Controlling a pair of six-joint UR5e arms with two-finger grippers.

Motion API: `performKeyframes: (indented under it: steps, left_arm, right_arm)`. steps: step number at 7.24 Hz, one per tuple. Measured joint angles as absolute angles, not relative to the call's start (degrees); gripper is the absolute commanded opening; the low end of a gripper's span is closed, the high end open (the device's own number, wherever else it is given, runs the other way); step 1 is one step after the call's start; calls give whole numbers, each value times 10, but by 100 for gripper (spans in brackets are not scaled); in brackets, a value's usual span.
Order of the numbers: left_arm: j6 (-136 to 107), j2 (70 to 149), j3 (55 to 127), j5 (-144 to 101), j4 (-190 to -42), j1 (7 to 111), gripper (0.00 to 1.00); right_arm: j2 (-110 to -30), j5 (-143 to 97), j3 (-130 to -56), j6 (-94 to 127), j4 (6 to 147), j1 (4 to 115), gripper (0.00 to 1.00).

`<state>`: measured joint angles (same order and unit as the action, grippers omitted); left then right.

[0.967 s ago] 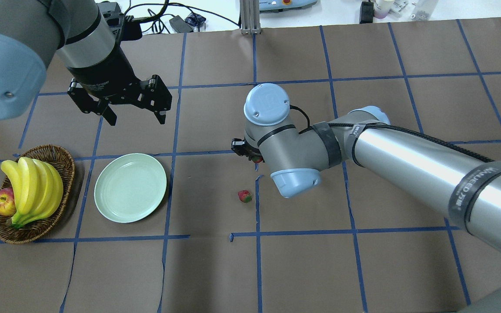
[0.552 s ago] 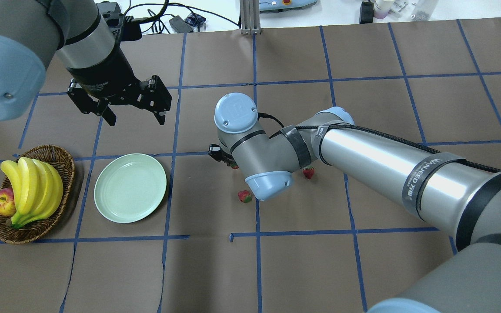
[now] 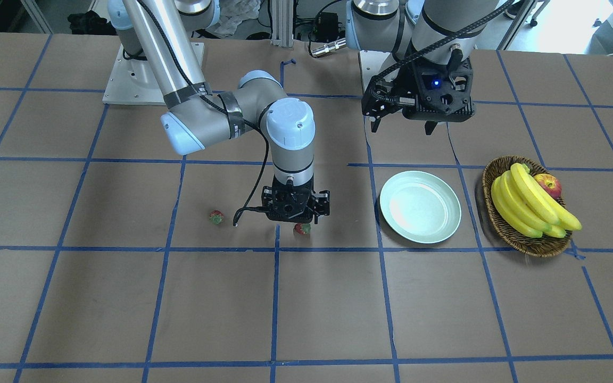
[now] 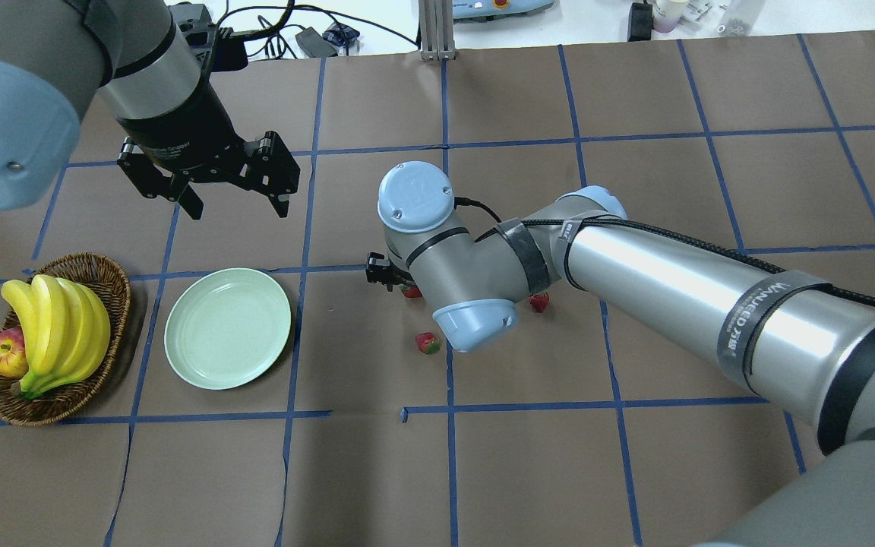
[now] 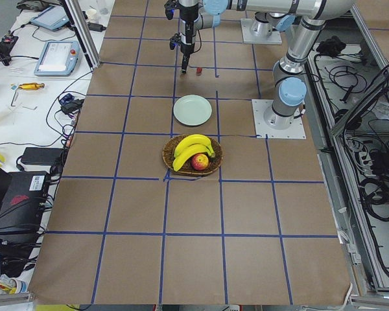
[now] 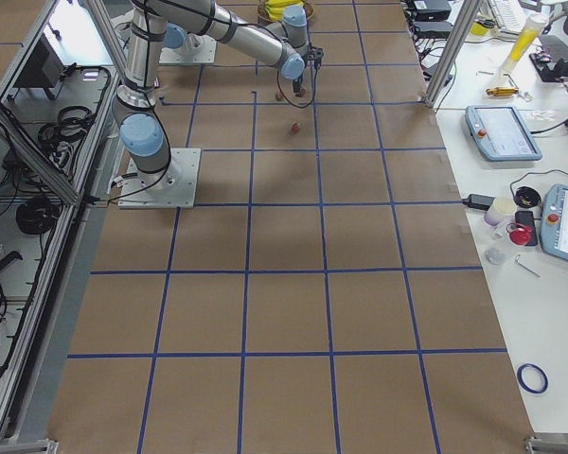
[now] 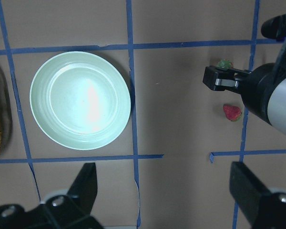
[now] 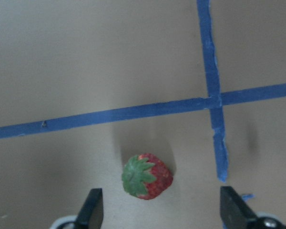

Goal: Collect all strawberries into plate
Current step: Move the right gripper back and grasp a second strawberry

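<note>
The right arm (image 4: 635,273) swings left toward the plate (image 4: 227,328), taking the right gripper (image 8: 163,212) with it. The strawberry (image 4: 411,291) beneath the gripper now lies farther left too. A second strawberry (image 4: 538,301), hidden before, shows right of the wrist.

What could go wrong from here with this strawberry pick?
1. The right gripper is open over a strawberry that it is not gripping. The fruit is small against that gap, so closing may nudge or roll it away.
2. Another strawberry lies close by, and a low sweep toward the plate could knock it.
3. The left gripper hangs open near the plate, so the drop-off may crowd both arms.
</note>
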<state>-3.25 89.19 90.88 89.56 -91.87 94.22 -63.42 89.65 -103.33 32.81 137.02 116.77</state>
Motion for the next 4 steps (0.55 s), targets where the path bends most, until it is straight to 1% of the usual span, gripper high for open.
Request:
performKeyframes:
  steps: [1,3,4]
  left_arm:
    - [-33,892,909,896,-919,942,100]
    - [-33,892,909,896,-918,942,100]
    - [-33,893,910,895,-919,942,100]
  right_arm:
    - [-656,907,-1051,277,1361,1138,100]
    - [-704,915,-1121,158,1361,1056,100]
    - [-715,915,-1152,118,1374,1030,100]
